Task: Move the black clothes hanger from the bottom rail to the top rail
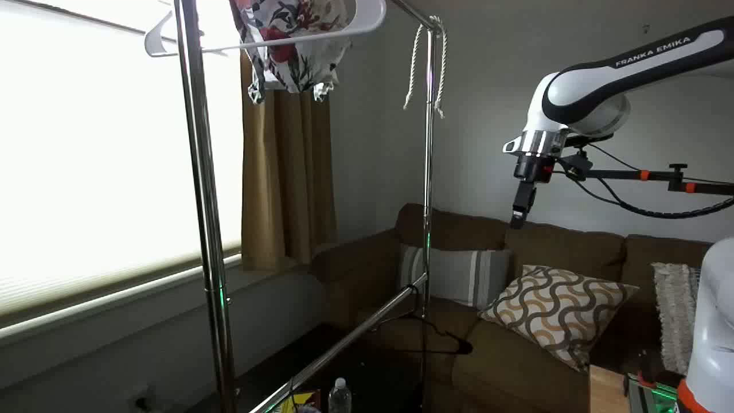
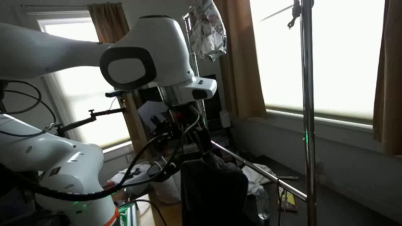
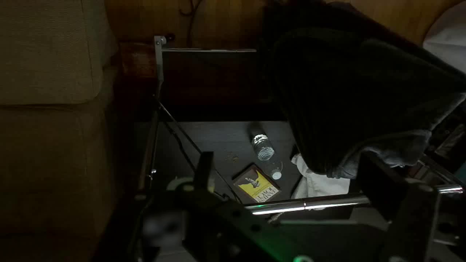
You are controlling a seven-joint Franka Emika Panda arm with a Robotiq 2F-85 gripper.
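The black clothes hanger (image 1: 463,346) hangs by its hook on the chrome bottom rail (image 1: 344,341), near the far upright pole. Its thin edge shows on the rail (image 2: 248,164) in an exterior view (image 2: 279,192). In the wrist view the hanger (image 3: 180,142) runs slantwise by the left finger, below it; the rail (image 3: 305,204) crosses under the jaws. The top rail (image 1: 410,12) shows only in part, at the upper edge. My gripper (image 1: 519,221) points down, open and empty, above the hanger's height and apart from it; the wrist view shows its fingers (image 3: 287,160) wide apart.
A white hanger (image 1: 287,40) with a floral garment (image 1: 298,54) hangs high on the rack. A dark chair-like shape (image 2: 213,194) stands below the gripper. The sofa (image 1: 487,355) with cushions is behind. A bottle (image 3: 263,147) and a book (image 3: 256,183) lie below the rail.
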